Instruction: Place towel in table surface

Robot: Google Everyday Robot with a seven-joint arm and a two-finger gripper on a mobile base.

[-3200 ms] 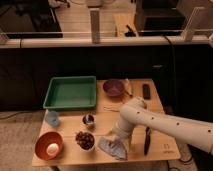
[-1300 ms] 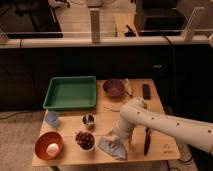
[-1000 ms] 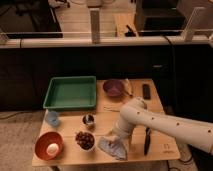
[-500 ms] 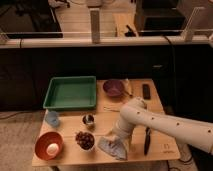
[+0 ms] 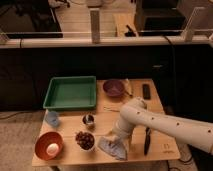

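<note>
A crumpled light blue-grey towel point(image 5: 113, 146) lies on the wooden table point(image 5: 160, 147) near its front edge, right of the middle. My white arm reaches in from the lower right and bends down to it. The gripper point(image 5: 118, 137) is at the end of the arm, right over the towel's upper part and in contact with or just above it. The arm's own body hides the gripper's tip.
A green tray point(image 5: 71, 92) stands at the back left. A purple bowl point(image 5: 114, 88) and a black remote point(image 5: 146, 91) are at the back. A dark bowl of fruit point(image 5: 85, 140), an orange bowl point(image 5: 48, 146), a small cup point(image 5: 88, 120), a blue cup point(image 5: 52, 118) and a black utensil point(image 5: 146, 140) surround the towel.
</note>
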